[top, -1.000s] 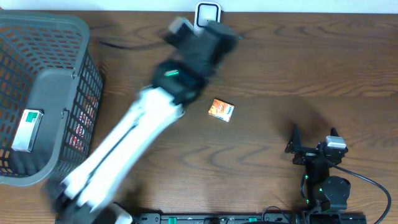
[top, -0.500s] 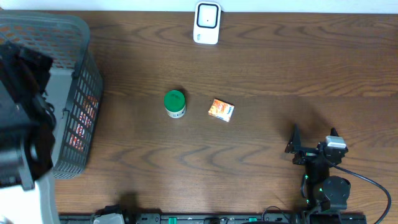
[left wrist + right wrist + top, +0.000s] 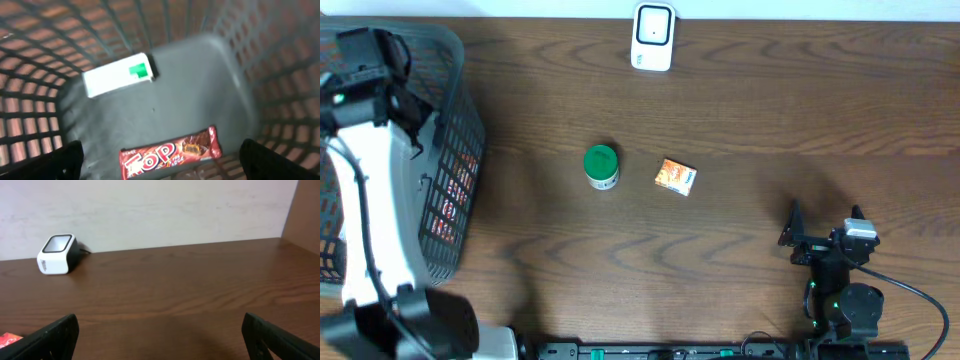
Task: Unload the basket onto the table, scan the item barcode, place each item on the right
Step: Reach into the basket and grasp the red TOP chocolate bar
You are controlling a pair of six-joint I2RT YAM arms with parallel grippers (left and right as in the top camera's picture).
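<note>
Left gripper [image 3: 162,162]: jaws spread as wide as they go, nothing held. Its black fingers [image 3: 65,160] show only at the two lower corners of the wrist view, hanging above the basket interior.

Items under it:
- white rectangular carton with a green label patch [image 3: 117,75], matte, lying flat and skewed on the basket floor
- glossy red "TOP" snack bar in a foil wrapper [image 3: 172,150], flat, closer to the fingers, apart from the carton

Neither is touched.

Grey plastic lattice basket [image 3: 460,120]: smooth solid floor, open-grid walls, rounded corners, standing at the table's left end.

Out on the dark wood-grain table [image 3: 770,120]: short round jar with a green lid [image 3: 601,166], lid up. Small orange cardboard box [image 3: 676,177] just to its right, not touching. White rounded-square barcode scanner with a dark window [image 3: 653,37] sits at the far edge, well apart from both.

Left arm: white link [image 3: 365,220] runs from the black base at the near-left corner out over the basket, wrist pitched down into it.

Right gripper [image 3: 824,218]: jaws wide apart, empty, parked low at near right, fingers pointing toward the far edge. Its wrist camera looks level across the tabletop to the scanner.
</note>
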